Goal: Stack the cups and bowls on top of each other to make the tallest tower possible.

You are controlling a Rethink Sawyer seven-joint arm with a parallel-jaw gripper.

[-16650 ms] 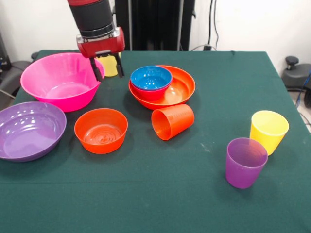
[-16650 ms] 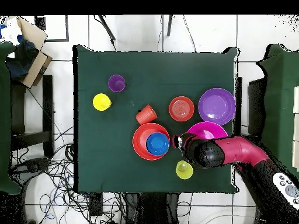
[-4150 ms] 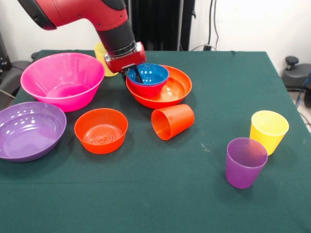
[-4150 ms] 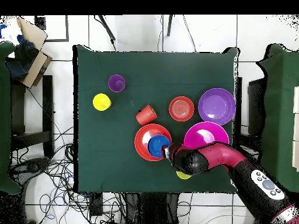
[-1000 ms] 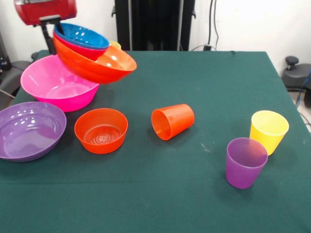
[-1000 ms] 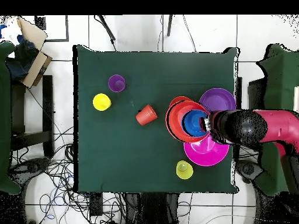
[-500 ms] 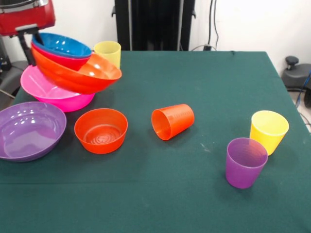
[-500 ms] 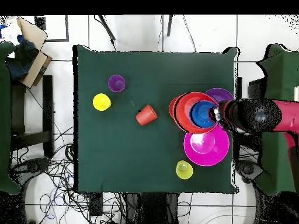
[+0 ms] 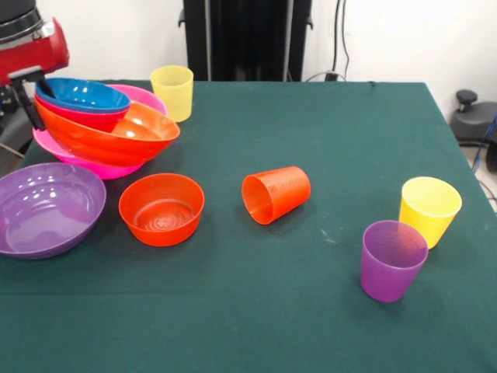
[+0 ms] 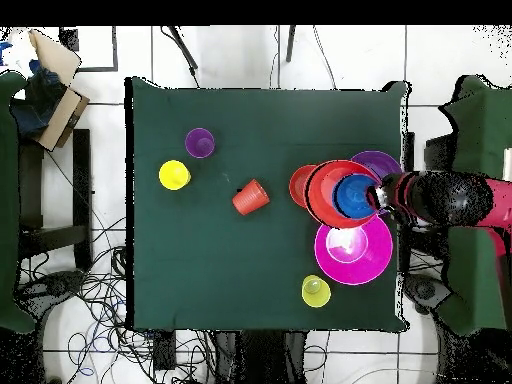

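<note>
My gripper is shut on the left rim of three nested bowls: the blue bowl inside the red bowl inside the wide orange bowl. It holds them tilted, above the table in front of the big pink bowl; I cannot tell if they touch it. In the overhead view the gripper holds the orange bowl beside the pink bowl. The wide purple bowl and small orange bowl sit near the front left. The orange cup lies on its side.
One yellow cup stands behind the pink bowl. Another yellow cup and the purple cup stand upright at the right. The green table's left edge is close to the purple bowl.
The gripper has carried the nested bowls down and further left in the front view, in front of the pink bowl. The rear yellow cup now shows.
</note>
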